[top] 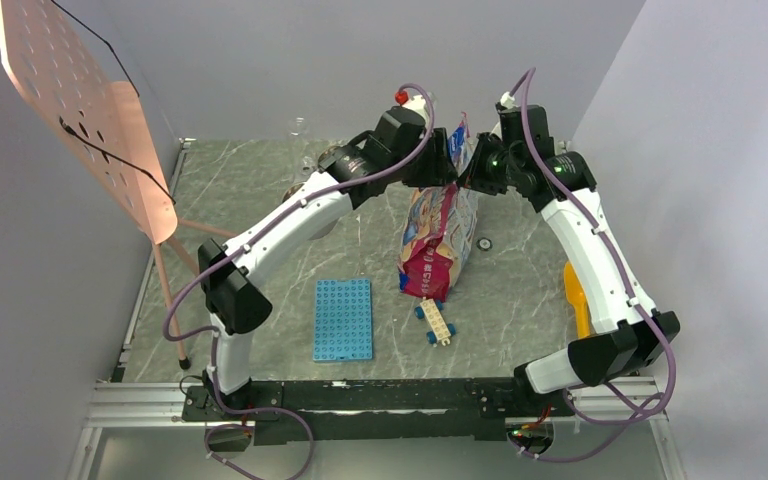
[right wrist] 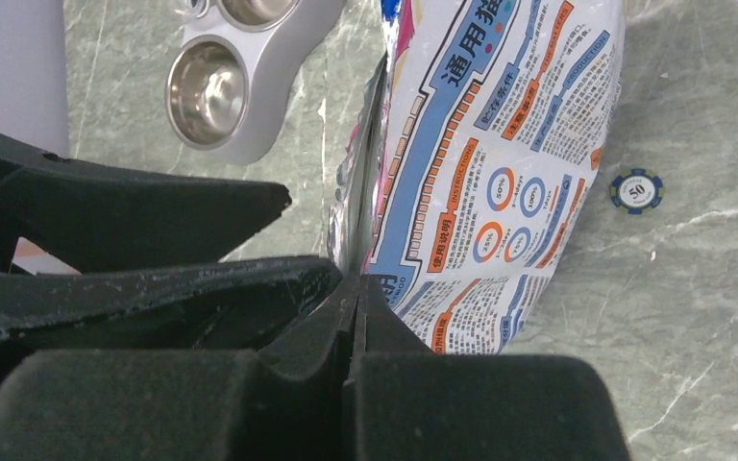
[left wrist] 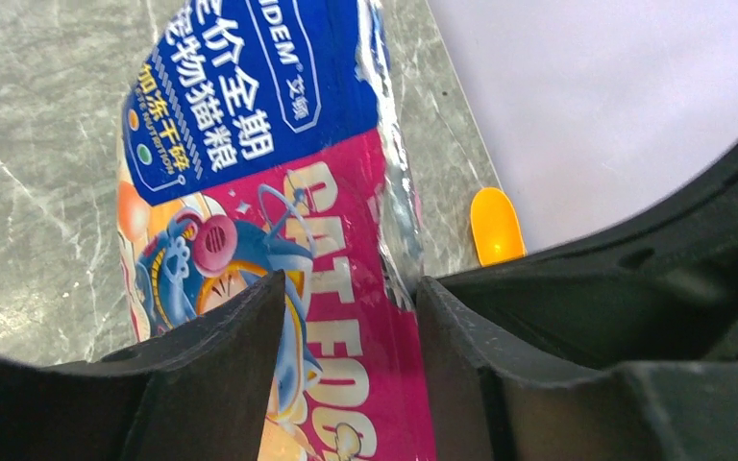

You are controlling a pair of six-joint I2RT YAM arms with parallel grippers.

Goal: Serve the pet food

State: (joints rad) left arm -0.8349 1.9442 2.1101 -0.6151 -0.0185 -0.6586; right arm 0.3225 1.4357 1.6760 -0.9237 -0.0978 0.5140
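The pet food bag [top: 438, 240] stands upright mid-table, glossy pink, white and blue; the kibble itself is hidden inside. My right gripper [top: 470, 170] is at the bag's top. In the right wrist view the right gripper [right wrist: 356, 283] is shut, pinching the thin top edge of the bag [right wrist: 500, 144]. My left gripper [top: 447, 160] comes at the same top from the left. In its wrist view the left gripper [left wrist: 349, 288] stands open, with the printed front of the bag [left wrist: 279, 144] showing between its fingers.
A steel double bowl [right wrist: 240, 86] lies left of the bag. A yellow scoop [top: 577, 295] rests by the right wall. A poker chip [top: 484, 244], a blue studded plate [top: 343, 318], a small toy car [top: 435, 320] and a pink perforated board [top: 80, 110] are around.
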